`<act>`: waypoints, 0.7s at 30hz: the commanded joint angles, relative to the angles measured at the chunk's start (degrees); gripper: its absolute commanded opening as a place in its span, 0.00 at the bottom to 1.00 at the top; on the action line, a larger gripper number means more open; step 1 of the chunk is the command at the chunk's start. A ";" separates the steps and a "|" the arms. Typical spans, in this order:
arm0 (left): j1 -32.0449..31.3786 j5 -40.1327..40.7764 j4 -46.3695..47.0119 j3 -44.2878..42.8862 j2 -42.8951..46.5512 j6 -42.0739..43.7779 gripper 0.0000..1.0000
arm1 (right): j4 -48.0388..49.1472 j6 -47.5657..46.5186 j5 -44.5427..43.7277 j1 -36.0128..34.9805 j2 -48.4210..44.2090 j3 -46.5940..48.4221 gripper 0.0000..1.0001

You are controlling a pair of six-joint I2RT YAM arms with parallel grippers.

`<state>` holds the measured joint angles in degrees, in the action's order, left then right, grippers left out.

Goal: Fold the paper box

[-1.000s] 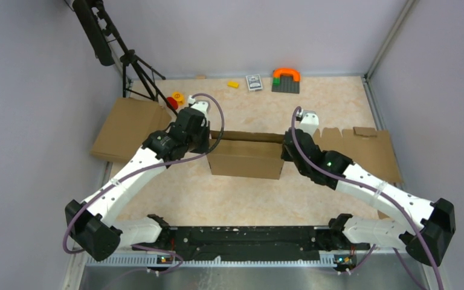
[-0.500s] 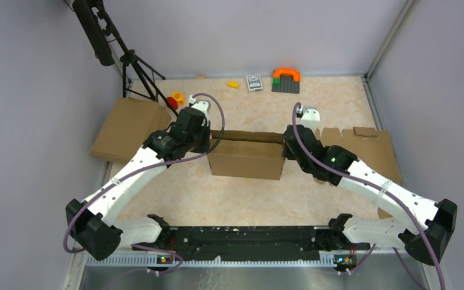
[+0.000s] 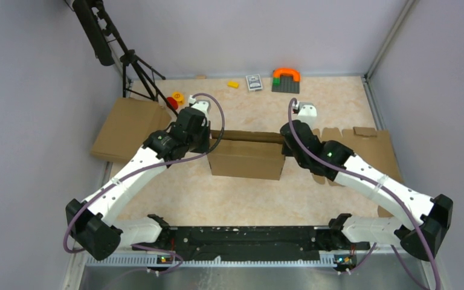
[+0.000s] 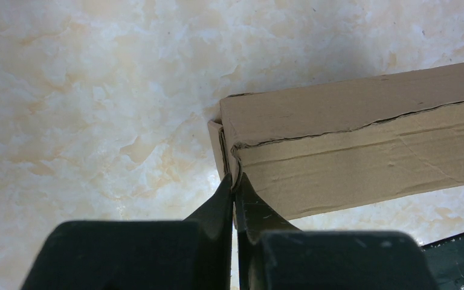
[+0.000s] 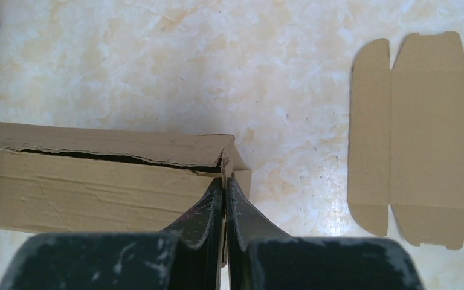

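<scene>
The paper box (image 3: 244,158) is a shallow brown cardboard box in the middle of the table, its lid seam slightly gapped (image 4: 362,124). My left gripper (image 3: 209,147) is at its left end. In the left wrist view the gripper (image 4: 234,183) is shut on the thin end wall at the box's corner. My right gripper (image 3: 285,150) is at the right end. Seen from the right wrist, it (image 5: 224,180) is shut on the end flap of the box (image 5: 96,181).
A flat notched cardboard blank (image 3: 362,151) (image 5: 423,139) lies right of the box, and another cardboard sheet (image 3: 127,127) lies left by a black tripod (image 3: 136,66). Small toys (image 3: 286,80), a card pack (image 3: 254,81) and red-yellow pieces (image 3: 175,99) sit along the back.
My right wrist has barely moved at the box's right end. The box and the left arm have not moved.
</scene>
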<state>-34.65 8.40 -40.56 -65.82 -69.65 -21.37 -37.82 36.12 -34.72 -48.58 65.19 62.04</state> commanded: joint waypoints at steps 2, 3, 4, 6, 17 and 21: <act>-0.33 -0.41 -1.54 0.26 -0.12 -0.61 0.00 | -0.56 0.95 0.51 0.18 -1.61 0.18 0.00; -0.34 -0.41 -1.50 0.27 -0.16 -0.61 0.00 | -0.37 1.09 0.86 0.19 -2.43 -0.55 0.00; -0.33 -0.41 -1.54 0.26 -0.17 -0.67 0.00 | -0.20 1.19 1.14 0.23 -2.98 -1.26 0.00; -0.39 -0.49 -1.54 0.26 -0.30 -0.68 0.00 | -0.29 1.65 1.46 0.24 -3.82 -2.62 0.00; -0.76 -0.52 -1.56 0.20 -0.45 -1.13 0.00 | -0.31 3.88 1.48 -1.83 -4.69 -7.15 0.00; -0.88 -0.41 -1.54 0.26 -0.55 -1.35 0.00 | -1.07 4.56 -0.30 -3.20 -4.18 -7.43 0.00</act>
<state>-35.05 8.40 -40.53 -65.82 -69.65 -21.58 -34.89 39.55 -34.63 -50.00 60.07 56.60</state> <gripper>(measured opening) 0.002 0.006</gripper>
